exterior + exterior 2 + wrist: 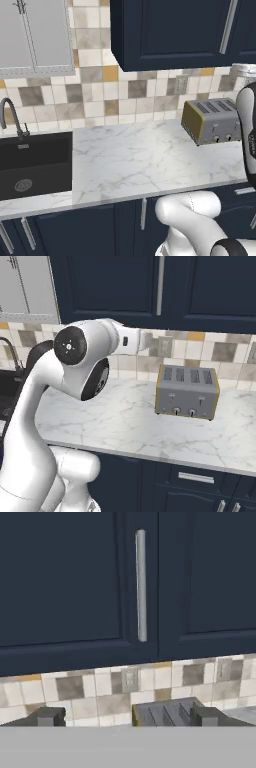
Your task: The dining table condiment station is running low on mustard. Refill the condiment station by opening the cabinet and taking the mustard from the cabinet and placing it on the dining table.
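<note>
Left base view: we list the cabinet (170,30), dark navy, hung on the wall at upper right, doors shut, a slanting silver handle (228,27) near its right edge. A pale grey cabinet (35,35) hangs at upper left. Below both runs a tiled wall (100,95) in beige, grey and ochre squares. The marble tabletop (135,160) carries a grey toaster (212,120) with yellowish sides at its right end; a black sink (35,165) with a curved tap (12,117) sits at its left end. Navy drawers and doors (80,230) stand beneath. We see the white arm rising from the lower right.

Right base view: we list the same cabinet (150,286) across the top, doors shut, one vertical handle (160,286) between its panels. The toaster (187,391) stands on the tabletop (115,421) against the tiled wall (225,351), below the cabinet. The arm's elbow rises at left, its forearm reaching toward the wall.

Hand view: we list the gripper (129,717) with two dark fingertips (47,716) set well apart, released and holding nothing. Ahead is the cabinet (65,582), closed, its handle (141,584) upright and well clear of the fingertips. The toaster (162,712) shows between the tips, below the tiled wall (90,687).
</note>
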